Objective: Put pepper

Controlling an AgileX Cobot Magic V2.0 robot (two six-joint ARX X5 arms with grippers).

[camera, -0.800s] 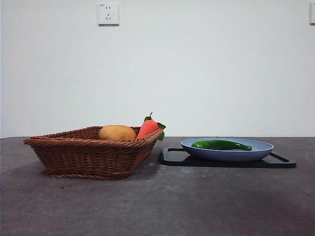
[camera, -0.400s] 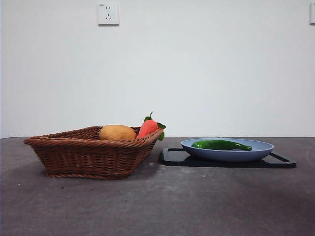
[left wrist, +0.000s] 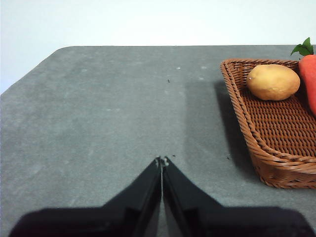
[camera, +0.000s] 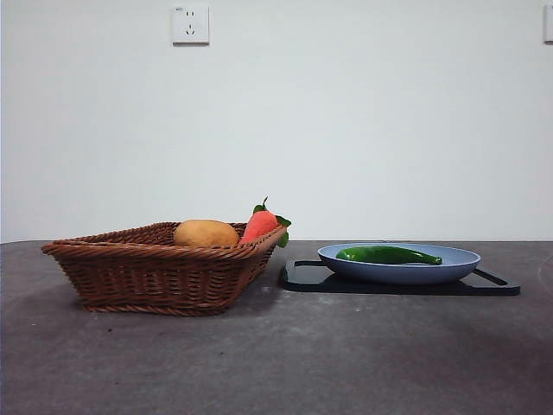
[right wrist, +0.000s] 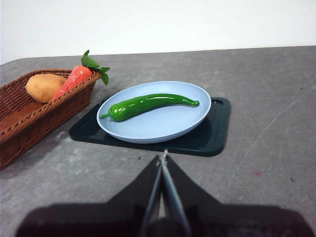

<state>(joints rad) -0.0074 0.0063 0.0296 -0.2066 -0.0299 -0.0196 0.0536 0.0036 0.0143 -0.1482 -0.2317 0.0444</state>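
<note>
The long dark-green pepper [camera: 388,255] lies in a light-blue plate [camera: 458,262] on a black tray [camera: 302,275]. It also shows in the right wrist view [right wrist: 148,104], on the plate [right wrist: 163,128]. My right gripper [right wrist: 163,159] is shut and empty, above the table short of the tray. My left gripper [left wrist: 162,161] is shut and empty, over bare table beside the wicker basket [left wrist: 276,163]. Neither arm shows in the front view.
The brown wicker basket [camera: 155,272] stands left of the tray and holds a yellow-brown potato [camera: 206,233] and a red-orange carrot with green leaves [camera: 262,223]. The black tray [right wrist: 212,133] sits on a grey table.
</note>
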